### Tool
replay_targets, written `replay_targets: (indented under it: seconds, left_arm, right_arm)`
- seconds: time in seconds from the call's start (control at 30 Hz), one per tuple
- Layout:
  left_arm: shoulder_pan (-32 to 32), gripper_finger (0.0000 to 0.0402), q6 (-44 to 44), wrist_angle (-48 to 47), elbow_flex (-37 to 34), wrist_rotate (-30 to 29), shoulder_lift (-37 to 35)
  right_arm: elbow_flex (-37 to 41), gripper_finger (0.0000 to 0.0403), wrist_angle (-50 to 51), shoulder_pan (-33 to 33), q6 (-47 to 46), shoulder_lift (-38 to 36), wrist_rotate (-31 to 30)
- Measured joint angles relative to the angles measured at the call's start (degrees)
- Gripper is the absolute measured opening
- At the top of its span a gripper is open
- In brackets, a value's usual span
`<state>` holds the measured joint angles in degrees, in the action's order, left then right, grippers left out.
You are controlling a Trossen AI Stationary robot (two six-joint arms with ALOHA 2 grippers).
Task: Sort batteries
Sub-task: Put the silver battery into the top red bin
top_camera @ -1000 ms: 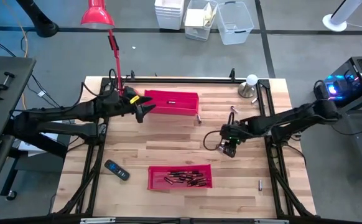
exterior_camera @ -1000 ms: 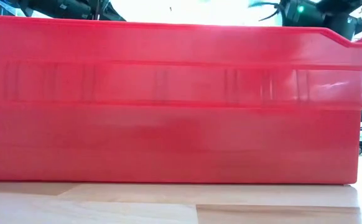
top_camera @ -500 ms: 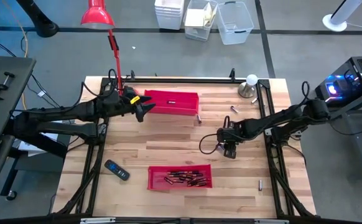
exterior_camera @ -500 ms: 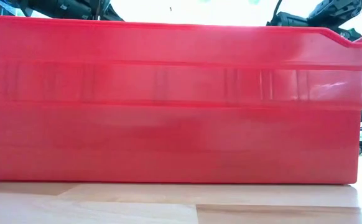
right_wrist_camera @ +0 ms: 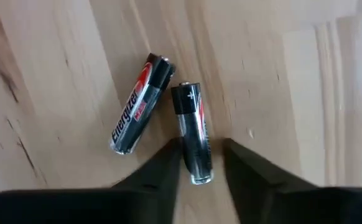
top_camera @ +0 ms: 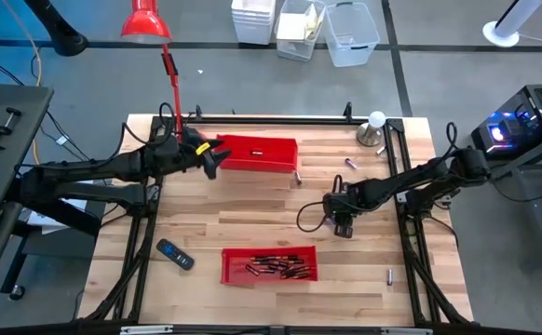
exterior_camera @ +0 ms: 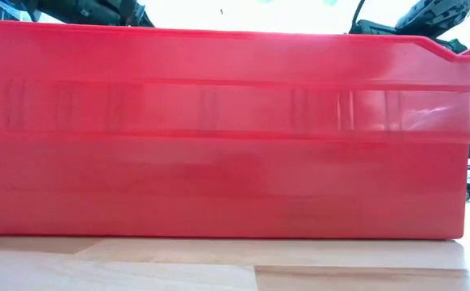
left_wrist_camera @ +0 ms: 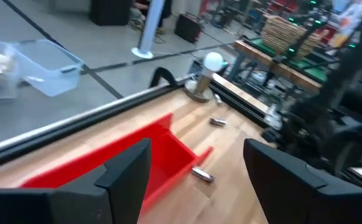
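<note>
Our right claw (right_wrist_camera: 201, 163) is open just a little around one battery (right_wrist_camera: 192, 132) lying on the counter (right_wrist_camera: 280, 87); our left claw (left_wrist_camera: 196, 168) is open wide and empty.

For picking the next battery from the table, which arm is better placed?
The right: its pincer already straddles one battery, a second battery beside it. The left pincer waits open by the far red tray.

Robotics lab or workshop. Wooden tabletop (top_camera: 252, 223) in a black metal frame (top_camera: 271, 119), standing on grey floor with taped lines. Clear plastic bins (top_camera: 304, 28) on the floor beyond the far edge. Red lamp (top_camera: 144, 22) clamped at the far left corner. Machine with blue lights (top_camera: 522, 116) past the right edge.
</note>
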<state>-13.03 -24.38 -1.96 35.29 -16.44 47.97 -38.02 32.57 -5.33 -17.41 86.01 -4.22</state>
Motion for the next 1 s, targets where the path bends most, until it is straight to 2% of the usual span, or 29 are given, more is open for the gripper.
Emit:
replay_targets:
  seconds: [0.1,0.13,0.23,0.4,0.63,0.8,1.0]
  left_arm:
    - [0.0,0.0248,0.0,0.2,0.0,-1.7,0.0]
    - [0.0,0.0248,0.0,0.4,0.0,-1.9,0.0]
    - [0.0,0.0248,0.1,1.7,0.0,-2.0,0.0]
    - [-0.1,0.0248,4.2,5.1,0.0,-2.2,0.0]
    - [-2.7,0.0248,10.2,6.3,0.0,-2.7,0.0]
    - [-4.8,0.0248,11.1,6.3,0.0,-2.2,0.0]
    - [-5.8,0.0247,11.1,6.2,0.0,1.3,0.0]
  right_arm:
    - [-0.7,0.0047,1.6,0.0,-6.1,-0.3,-0.2]
    - [-1.3,0.0033,2.4,0.0,-7.5,-0.6,-0.1]
    - [-4.7,0.0032,6.2,0.0,-9.4,-1.4,-1.4]
    - [-15.5,0.0032,7.6,0.7,-8.2,-1.9,-10.0]
    - [-25.1,0.0032,-9.7,7.6,-6.5,1.7,-16.6]
    - [-29.8,0.0032,-17.8,13.0,-3.8,7.3,-15.2]
    - [-37.1,0.0032,-18.2,18.2,-4.6,14.3,-11.2]
